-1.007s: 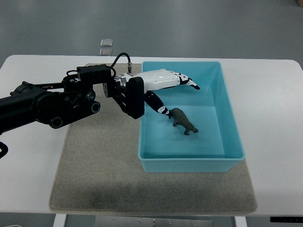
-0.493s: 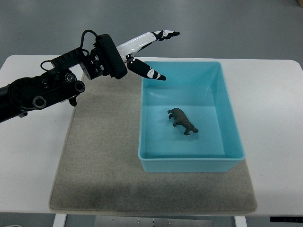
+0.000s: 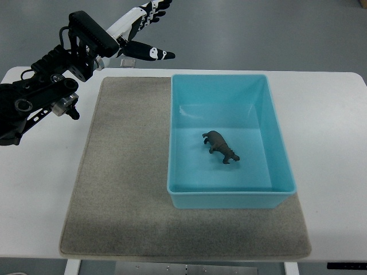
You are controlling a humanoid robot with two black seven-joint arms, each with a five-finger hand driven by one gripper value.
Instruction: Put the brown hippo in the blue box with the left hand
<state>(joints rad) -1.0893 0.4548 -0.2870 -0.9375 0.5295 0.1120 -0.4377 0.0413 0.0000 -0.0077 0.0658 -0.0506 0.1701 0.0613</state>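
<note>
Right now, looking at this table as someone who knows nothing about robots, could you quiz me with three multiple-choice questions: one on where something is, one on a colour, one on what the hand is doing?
1. Where is the brown hippo?
A. on the mat
B. inside the blue box
C. in the left hand

2. What colour is the mat under the box?
A. grey-beige
B. red
C. green

3. What state is the left hand in?
A. closed on the hippo
B. open and empty, up beyond the table's far edge
C. resting flat inside the box

Answers: 1 B, the hippo stands on the box floor. 2 A, the mat looks grey-beige. 3 B, its fingers are spread and hold nothing.
</note>
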